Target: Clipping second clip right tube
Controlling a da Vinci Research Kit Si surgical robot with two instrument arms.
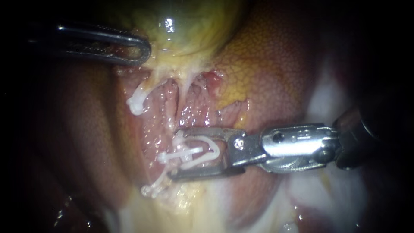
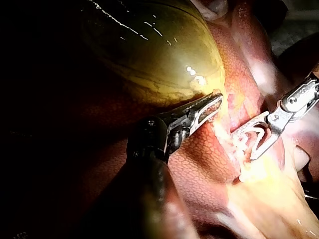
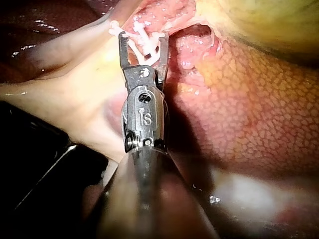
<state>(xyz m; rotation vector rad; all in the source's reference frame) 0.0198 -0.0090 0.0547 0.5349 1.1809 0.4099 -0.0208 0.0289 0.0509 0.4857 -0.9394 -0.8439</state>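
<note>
**Clip lined up on the right tube, not squeezed down**

In the endoscope view the loaded clip sat a bit off centre toward 6 o'clock. It was wide open, with its legs either side of the right tube. The right instrument had its shaft running in from 3 o'clock. Its jaws stood apart, but each one pressed on a leg of that clip, so they were gripping it.

A fastened clip crossed the same tube right between those jaws. A lower clip was at 7 o'clock from them and an upper clip at 10 o'clock.

Farther out, at 11 o'clock, the left instrument had its jaws clamped together on the pale bottom edge of the gallbladder. The liver filled the 2 o'clock side.
</note>
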